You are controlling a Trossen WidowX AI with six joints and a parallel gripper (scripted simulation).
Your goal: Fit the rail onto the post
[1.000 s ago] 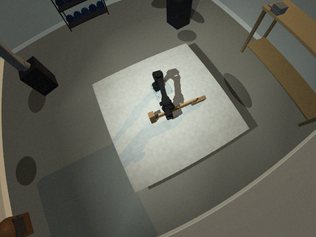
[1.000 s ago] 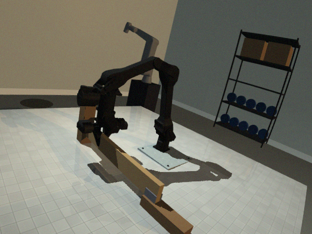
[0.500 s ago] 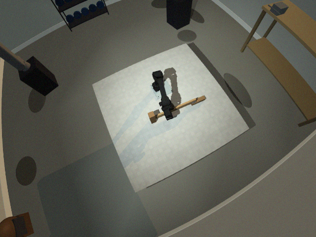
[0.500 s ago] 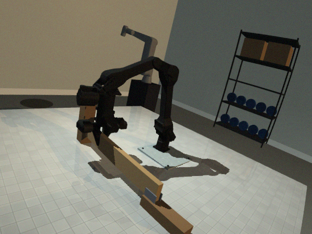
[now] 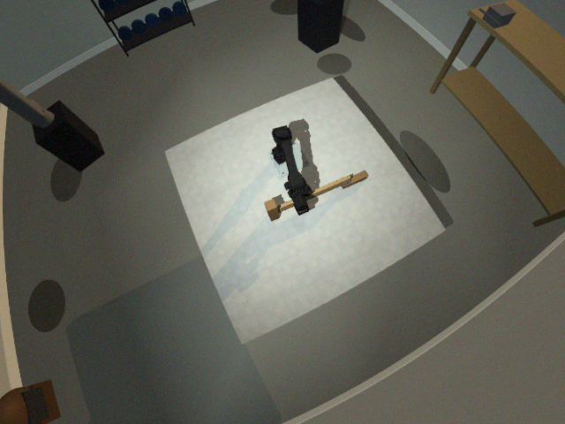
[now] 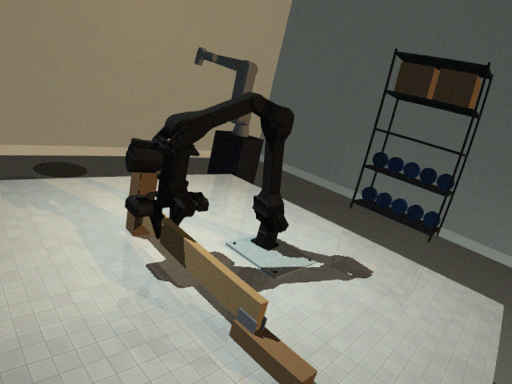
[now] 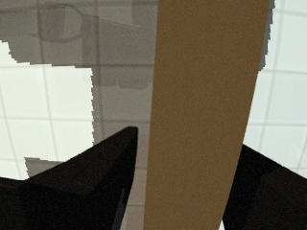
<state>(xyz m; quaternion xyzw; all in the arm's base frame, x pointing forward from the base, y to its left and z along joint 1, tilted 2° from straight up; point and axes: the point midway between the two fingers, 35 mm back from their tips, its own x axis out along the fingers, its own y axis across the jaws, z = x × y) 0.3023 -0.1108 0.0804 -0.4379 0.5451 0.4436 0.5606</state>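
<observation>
The long wooden rail (image 5: 333, 185) (image 6: 223, 277) (image 7: 205, 122) runs level above the tiled table top. Its far end sits in the grey bracket (image 6: 248, 320) on the low footboard block (image 6: 269, 355) (image 5: 361, 176). Its near end lies up against the short wooden post (image 5: 273, 209) (image 6: 140, 186); the pegs are hidden. My gripper (image 5: 303, 208) (image 6: 165, 218) (image 7: 174, 140) straddles the rail close to the post. Its black fingers stand parted, with a gap showing on the left side of the rail in the wrist view.
The arm's base stands on a pale plate (image 6: 269, 256) beside the rail. A black pedestal with a grey arm (image 6: 235, 157) stands behind the table. A black shelf rack (image 6: 418, 165) and a wooden bench (image 5: 501, 123) stand off the table.
</observation>
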